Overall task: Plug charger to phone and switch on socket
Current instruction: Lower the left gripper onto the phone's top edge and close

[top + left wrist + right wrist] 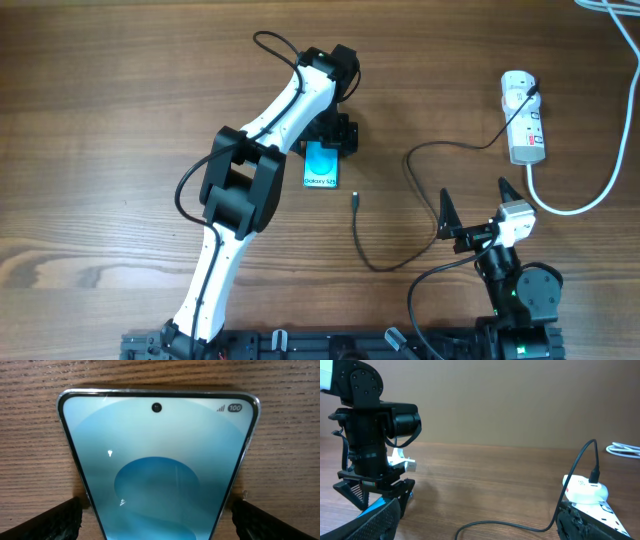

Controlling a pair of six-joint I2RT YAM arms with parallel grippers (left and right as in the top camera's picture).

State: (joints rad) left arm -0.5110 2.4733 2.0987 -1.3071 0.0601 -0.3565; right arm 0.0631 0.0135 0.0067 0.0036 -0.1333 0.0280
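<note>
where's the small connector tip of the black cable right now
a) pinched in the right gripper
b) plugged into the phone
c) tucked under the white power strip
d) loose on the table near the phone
d: the connector tip lies loose on the table, apart from the phone, and the right gripper stands open and empty.
</note>
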